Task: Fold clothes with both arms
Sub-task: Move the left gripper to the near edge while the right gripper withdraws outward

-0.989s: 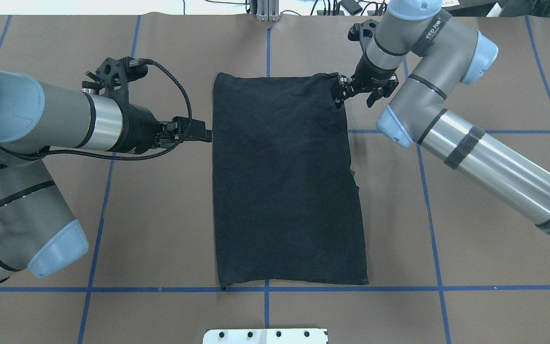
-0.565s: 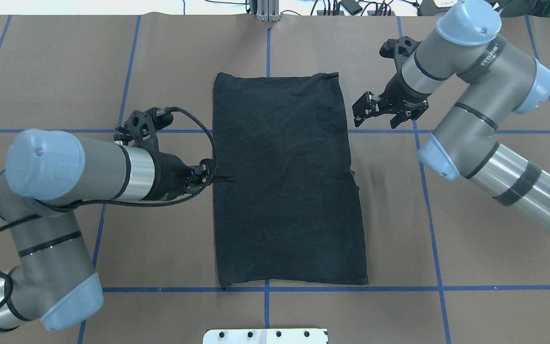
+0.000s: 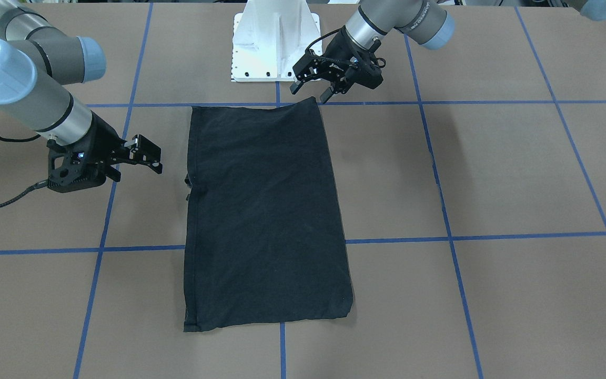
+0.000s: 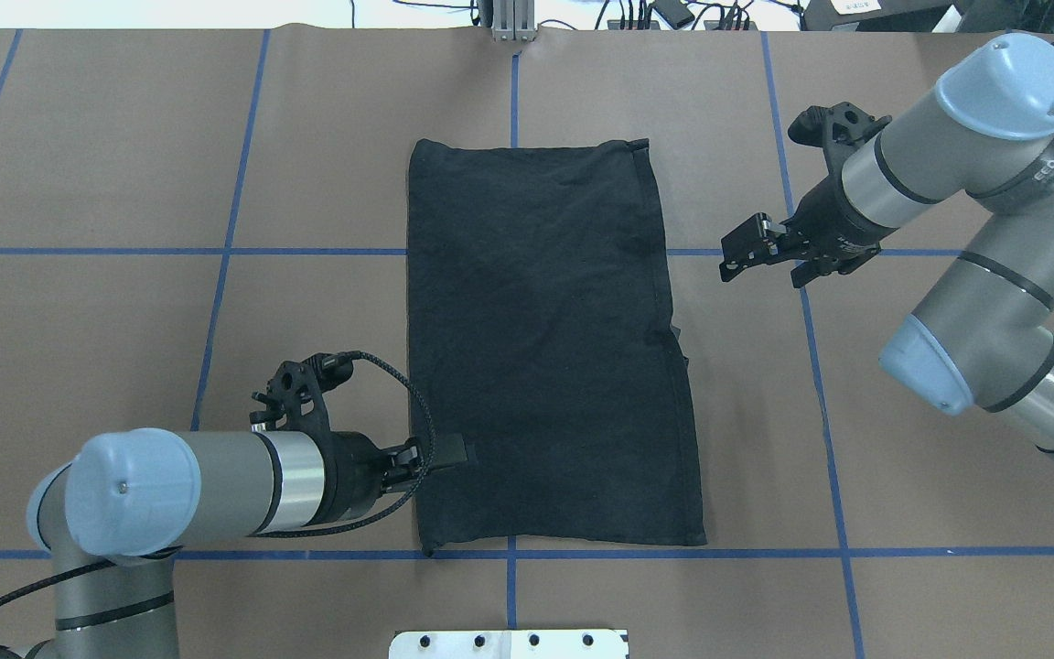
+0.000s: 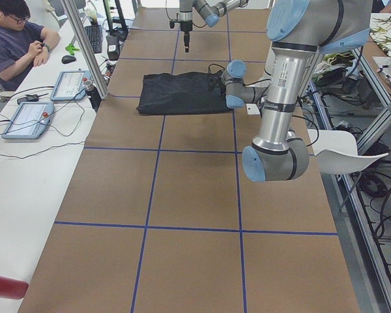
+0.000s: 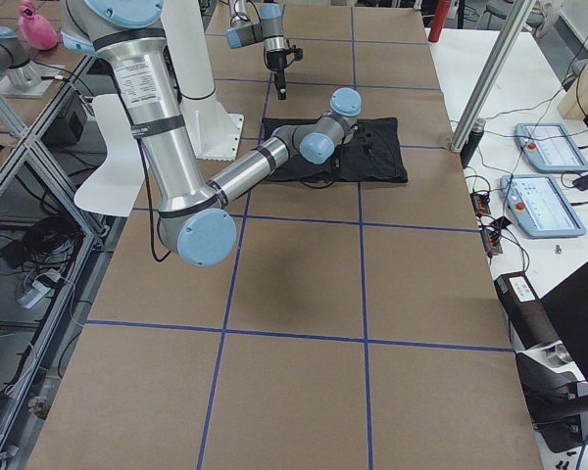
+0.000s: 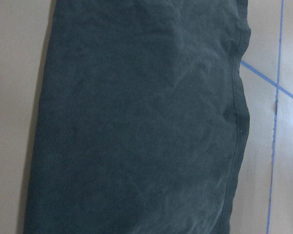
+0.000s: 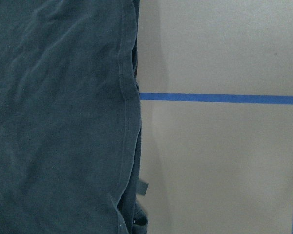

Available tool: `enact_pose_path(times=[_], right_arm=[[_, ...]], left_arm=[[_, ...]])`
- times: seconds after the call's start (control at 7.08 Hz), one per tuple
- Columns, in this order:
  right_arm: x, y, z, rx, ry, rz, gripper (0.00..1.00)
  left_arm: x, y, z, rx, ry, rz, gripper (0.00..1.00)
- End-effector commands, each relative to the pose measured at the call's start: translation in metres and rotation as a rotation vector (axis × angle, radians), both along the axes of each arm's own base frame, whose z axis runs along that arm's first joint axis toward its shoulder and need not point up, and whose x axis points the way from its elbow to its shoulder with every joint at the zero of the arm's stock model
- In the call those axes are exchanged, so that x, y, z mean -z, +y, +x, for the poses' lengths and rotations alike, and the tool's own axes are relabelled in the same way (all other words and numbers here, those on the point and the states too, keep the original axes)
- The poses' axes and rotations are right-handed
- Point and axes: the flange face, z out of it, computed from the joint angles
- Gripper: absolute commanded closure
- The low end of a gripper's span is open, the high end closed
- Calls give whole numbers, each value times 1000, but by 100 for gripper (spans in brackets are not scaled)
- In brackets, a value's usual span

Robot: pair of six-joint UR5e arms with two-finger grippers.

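shirt: black shirt (image 4: 545, 348) folded to a long strip, flat at centre of table (image 4: 124, 165), plain side up. Small flap (image 4: 679, 350) pokes out mid right edge.
L grip: left gripper (image 3: 311, 92) at shirt's left edge by the near corner, jaws apart, nothing held. Not touching cloth. Gripper pointing steeply down, tilted toward shirt.
R grip: right gripper (image 4: 760, 261) off the cloth, beside right edge, far half. Jaws apart, empty, angled down toward shirt.
step (my read): lining up grabs for next fold.
how: pinch all layers, not just top. Get R onto a matching spot before lift. Raise both together, keep edge taut, lay it square. Tuck flap first.
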Motion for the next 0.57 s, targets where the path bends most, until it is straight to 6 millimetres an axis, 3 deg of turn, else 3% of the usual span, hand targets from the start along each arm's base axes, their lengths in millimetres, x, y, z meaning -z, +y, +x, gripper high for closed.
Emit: enact_pose_path(times=[0.0,0.42], right_arm=[[1,15,7,1,-9,-6,1],[2,16,5,5,-9,-5,1]], left_arm=[[-26,20,19,-34,-49,-25,0],[-55,30,52,-62,-118,-41,0]])
